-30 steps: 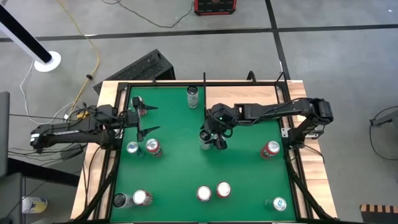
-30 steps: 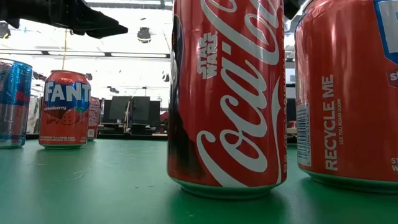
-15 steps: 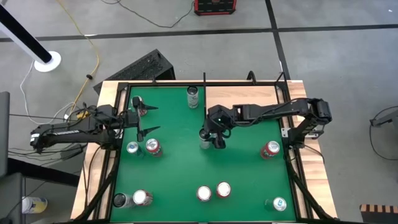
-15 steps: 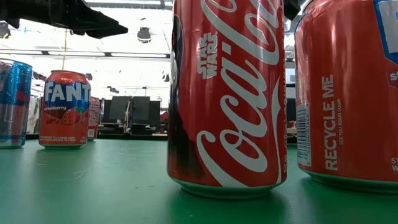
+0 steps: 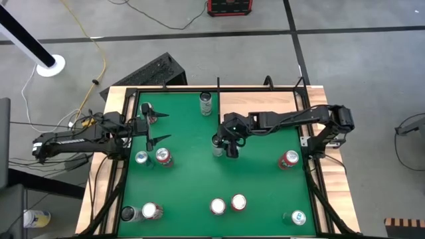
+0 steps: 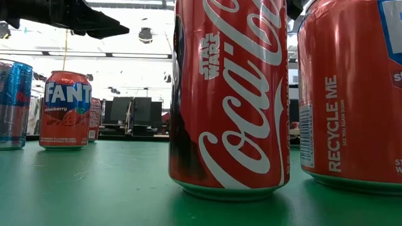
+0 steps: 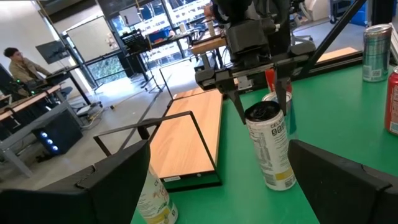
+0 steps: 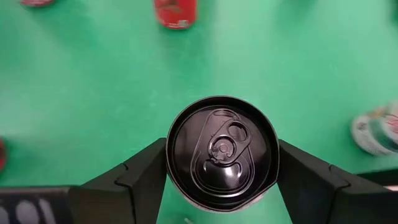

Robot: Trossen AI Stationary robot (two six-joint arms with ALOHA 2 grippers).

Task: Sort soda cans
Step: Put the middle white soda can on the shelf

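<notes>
Black-topped and upright near the middle of the green table [image 5: 186, 186], the pale can [image 5: 218, 147] sits clenched in our right claw [image 8: 222, 163], so we judge the carry comes next, toward like cans, while our left claw [image 5: 154, 127] waits released at nine o'clock.

Soda cans [image 5: 218, 206] stand upright, scattered over green table; one mid-table, black-topped [image 8: 222, 149].

High view: overhead, straight down on green table [image 5: 189, 172]. Low view: table-level, close behind Coca-Cola can [image 6: 230, 94]. Right wrist view: directly above black-topped can [image 8: 222, 151], shared with left wrist view [image 7: 269, 146].
</notes>
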